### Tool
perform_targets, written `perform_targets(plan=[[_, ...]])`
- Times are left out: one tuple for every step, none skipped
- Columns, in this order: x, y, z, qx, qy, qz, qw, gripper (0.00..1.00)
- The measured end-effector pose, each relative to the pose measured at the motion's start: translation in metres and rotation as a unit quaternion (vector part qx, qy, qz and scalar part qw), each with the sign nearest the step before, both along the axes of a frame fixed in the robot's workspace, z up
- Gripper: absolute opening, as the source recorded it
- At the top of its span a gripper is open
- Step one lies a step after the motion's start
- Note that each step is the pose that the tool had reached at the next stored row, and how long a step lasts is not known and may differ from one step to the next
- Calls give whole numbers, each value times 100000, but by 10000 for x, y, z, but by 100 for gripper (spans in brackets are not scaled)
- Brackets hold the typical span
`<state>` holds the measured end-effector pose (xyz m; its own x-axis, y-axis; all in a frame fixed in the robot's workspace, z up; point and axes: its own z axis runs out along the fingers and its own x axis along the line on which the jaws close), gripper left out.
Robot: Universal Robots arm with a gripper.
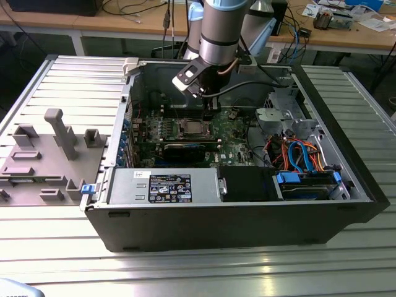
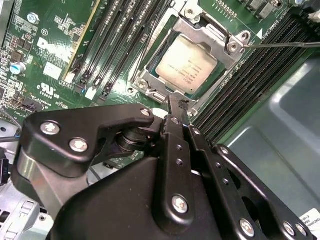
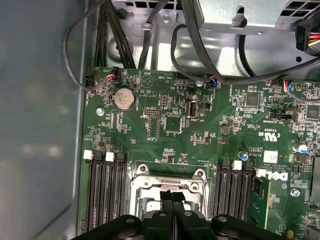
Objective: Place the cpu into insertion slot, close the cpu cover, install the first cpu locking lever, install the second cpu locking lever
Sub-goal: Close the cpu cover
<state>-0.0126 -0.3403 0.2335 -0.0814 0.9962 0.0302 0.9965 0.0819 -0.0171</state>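
Closed pincer (image 2: 176,106) points down beside cpu cover (image 2: 216,41).

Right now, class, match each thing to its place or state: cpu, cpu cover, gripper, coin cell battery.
Things:
1. cpu
2. cpu cover
3. gripper
4. coin cell battery

Places or states:
A. shut, black, tip at the metal frame's edge
B. round and silver, on the green motherboard
C. silvery frame lying flat
D. grey square top showing through a cut-out

Pairs: 1-D, 2-C, 3-A, 4-B

Cpu (image 2: 187,67) under cpu cover (image 2: 210,38)
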Motion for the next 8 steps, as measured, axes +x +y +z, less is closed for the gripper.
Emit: perform_targets(plan=[[-4,0,-3,4,-5,-2,100000,11],[-9,0,-6,3,-5,3,100000,11],[-14,0,-8,1,-1,6,100000,11],[-26,0,-14,1,-3,0,100000,11],[-35,0,-18,-1,-1,0,100000,11],[-43,0,-22,0,-2,1,100000,11],[-48,0,-25,1,-4,1,100000,11],[-52,0,-27,5,-5,3,100000,11]])
